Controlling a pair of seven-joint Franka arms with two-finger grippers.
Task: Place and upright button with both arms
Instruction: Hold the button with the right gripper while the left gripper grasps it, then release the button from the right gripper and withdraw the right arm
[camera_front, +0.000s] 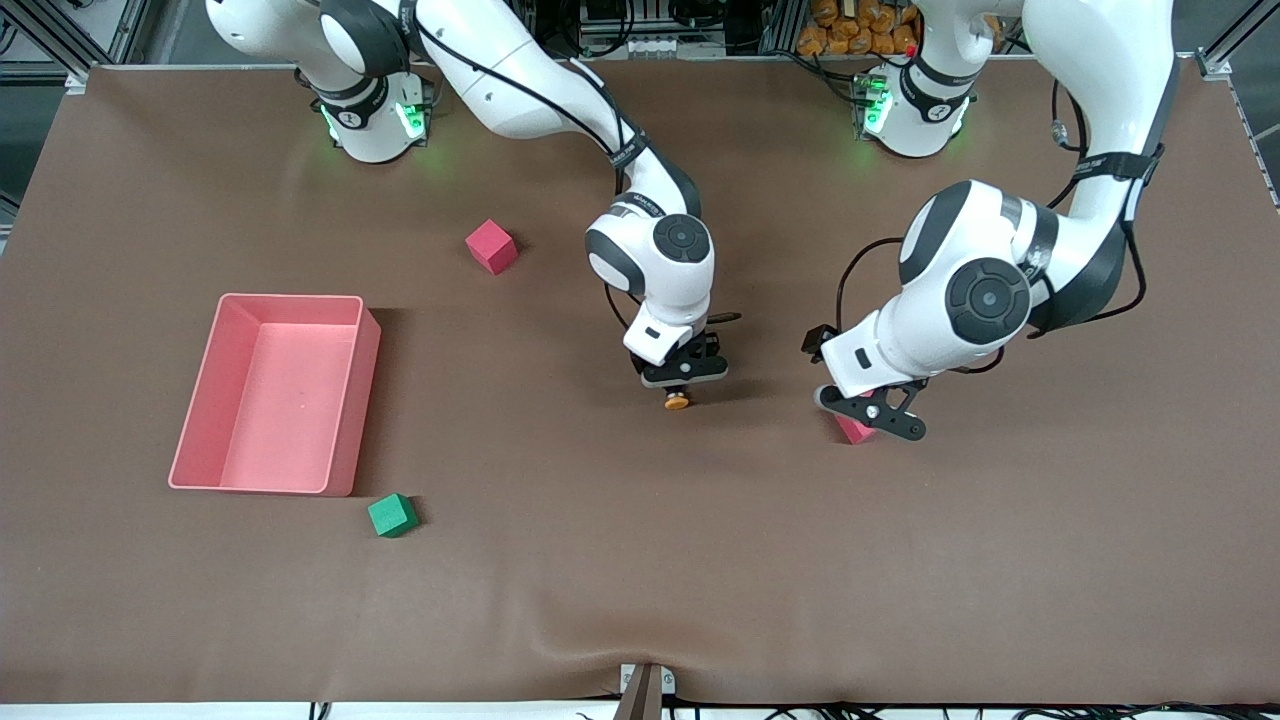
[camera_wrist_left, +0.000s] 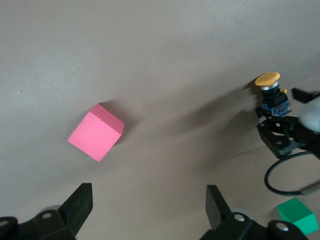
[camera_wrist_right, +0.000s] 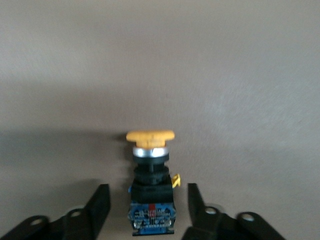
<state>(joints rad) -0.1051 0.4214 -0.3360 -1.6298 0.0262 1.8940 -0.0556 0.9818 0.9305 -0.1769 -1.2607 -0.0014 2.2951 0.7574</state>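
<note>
The button (camera_wrist_right: 151, 192) has a round orange cap (camera_front: 677, 401) and a black and blue body. It rests on the brown table near the middle and seems to lie on its side, cap toward the front camera. My right gripper (camera_front: 681, 386) (camera_wrist_right: 149, 210) is low over it and open. Its fingers (camera_wrist_right: 98, 202) flank the body with a gap on each side. The left wrist view shows the button (camera_wrist_left: 272, 92) too. My left gripper (camera_front: 870, 412) (camera_wrist_left: 148, 205) is open and empty, high over the table by a red cube (camera_front: 853, 430) (camera_wrist_left: 96, 132) toward the left arm's end.
A pink bin (camera_front: 205, 390) stands toward the right arm's end. A green cube (camera_front: 392, 515) (camera_wrist_left: 298, 215) lies next to its corner nearest the front camera. A second red cube (camera_front: 491, 246) sits closer to the right arm's base.
</note>
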